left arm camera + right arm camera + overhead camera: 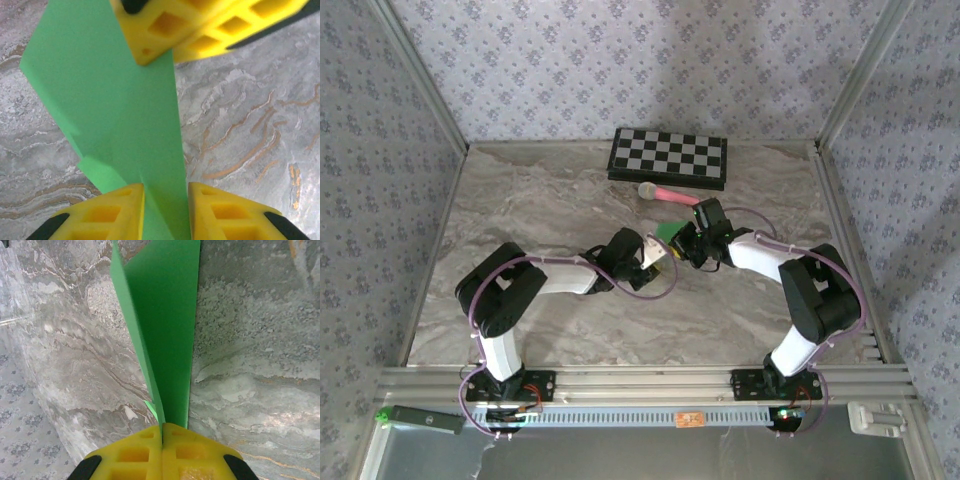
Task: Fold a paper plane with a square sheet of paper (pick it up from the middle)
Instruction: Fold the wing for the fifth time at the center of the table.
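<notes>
Your marbled bench [520, 200] sits between flowered walls [620, 60]. Over its middle the right gripper [162, 432] pinches the folded green paper [165, 315]. The left gripper [166, 187] stands slightly parted around it, and the paper is mostly hidden from above.

Overhead; 2 wrist close-ups share paper [115, 100].

The green paper [125, 115] is a bright, matte, unmarked sheet, folded lengthwise into a long narrow strip with overlapping layers and one slanted end. It is held over the middle of the marble-patterned table [520, 320], somewhat nearer the far edge. The right gripper [162, 429] pinches one end of the strip, which also runs between the parted fingers of the left gripper [166, 195].
</notes>
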You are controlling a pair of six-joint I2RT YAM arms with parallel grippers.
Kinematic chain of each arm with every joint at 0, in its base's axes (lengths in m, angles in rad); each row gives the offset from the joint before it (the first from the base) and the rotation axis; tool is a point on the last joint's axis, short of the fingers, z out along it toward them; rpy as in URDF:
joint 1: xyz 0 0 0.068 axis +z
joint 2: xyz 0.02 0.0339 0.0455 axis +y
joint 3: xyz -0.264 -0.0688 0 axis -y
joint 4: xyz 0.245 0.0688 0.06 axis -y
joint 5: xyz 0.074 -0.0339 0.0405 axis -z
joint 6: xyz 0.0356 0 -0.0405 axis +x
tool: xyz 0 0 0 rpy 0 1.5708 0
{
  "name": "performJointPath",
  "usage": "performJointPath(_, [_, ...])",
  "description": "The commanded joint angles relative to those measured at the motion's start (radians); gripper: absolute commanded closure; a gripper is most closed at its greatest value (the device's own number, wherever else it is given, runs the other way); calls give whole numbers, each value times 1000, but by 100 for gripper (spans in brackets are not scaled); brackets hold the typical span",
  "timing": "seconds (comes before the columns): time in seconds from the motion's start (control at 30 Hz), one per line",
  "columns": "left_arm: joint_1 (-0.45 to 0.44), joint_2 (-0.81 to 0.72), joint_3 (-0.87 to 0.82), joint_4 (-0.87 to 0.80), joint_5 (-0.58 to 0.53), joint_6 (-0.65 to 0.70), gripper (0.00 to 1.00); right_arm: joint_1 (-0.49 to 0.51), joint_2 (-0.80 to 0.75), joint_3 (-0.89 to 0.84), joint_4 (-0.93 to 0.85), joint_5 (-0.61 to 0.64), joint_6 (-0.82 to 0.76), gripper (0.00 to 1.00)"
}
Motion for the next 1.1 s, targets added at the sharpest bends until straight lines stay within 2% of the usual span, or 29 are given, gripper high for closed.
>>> performJointPath(0.0, [-6,-14,-8,15,8,22,73,-5,9,-13,-17,-7,9,93])
performJointPath(0.17, [-6,-14,-3,11,13,22,78,-5,9,-13,-19,-10,9,93])
performJointPath(0.27, [-5,-9,2,7,17,24,80,-6,12,-13,-19,-15,10,88])
performJointPath(0.33, [-4,-6,4,3,19,25,81,-7,13,-12,-25,-15,8,82])
performJointPath(0.47, [-4,-3,7,-5,27,25,83,-5,9,-2,-73,4,-12,62])
performJointPath(0.57, [1,-3,6,-10,43,21,85,-6,6,6,-116,29,-28,53])
performJointPath(0.87, [34,10,20,-35,148,-20,89,-15,18,49,-181,45,-100,40])
performJointPath(1.07, [73,36,49,-68,267,-86,91,-26,20,67,-198,41,-128,38])
